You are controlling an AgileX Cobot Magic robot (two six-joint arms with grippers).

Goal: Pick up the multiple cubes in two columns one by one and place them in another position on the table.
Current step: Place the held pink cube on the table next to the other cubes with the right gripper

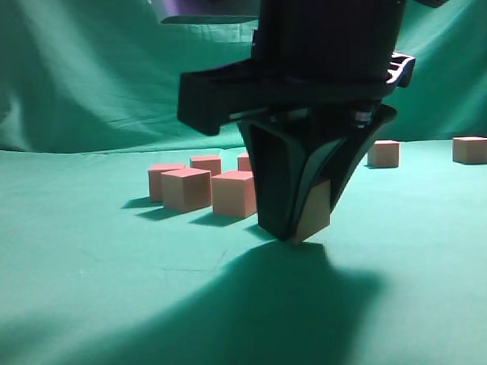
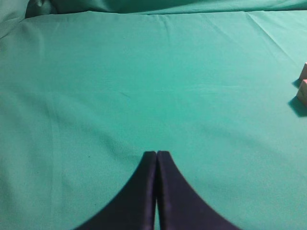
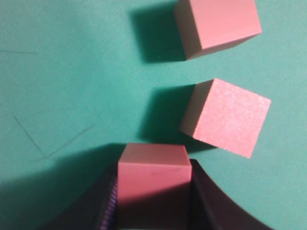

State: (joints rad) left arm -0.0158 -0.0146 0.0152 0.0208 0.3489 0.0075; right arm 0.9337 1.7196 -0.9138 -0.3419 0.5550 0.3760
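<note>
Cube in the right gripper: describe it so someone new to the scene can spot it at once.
Start at the big black right gripper hanging over the middle of the green table in the exterior view. Wedged between its two fingers, at the very tip, is a cube. Unlike the other cubes, which sit free on the cloth behind it, this one is clamped by the fingers on both sides.

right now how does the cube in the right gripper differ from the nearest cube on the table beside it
The held cube sits clamped between the right gripper fingers; the nearest loose cube rests free on the table. The held cube sits square to the wrist camera; the loose cube is turned at an angle. Both are plain pinkish-red cubes of like size.
</note>
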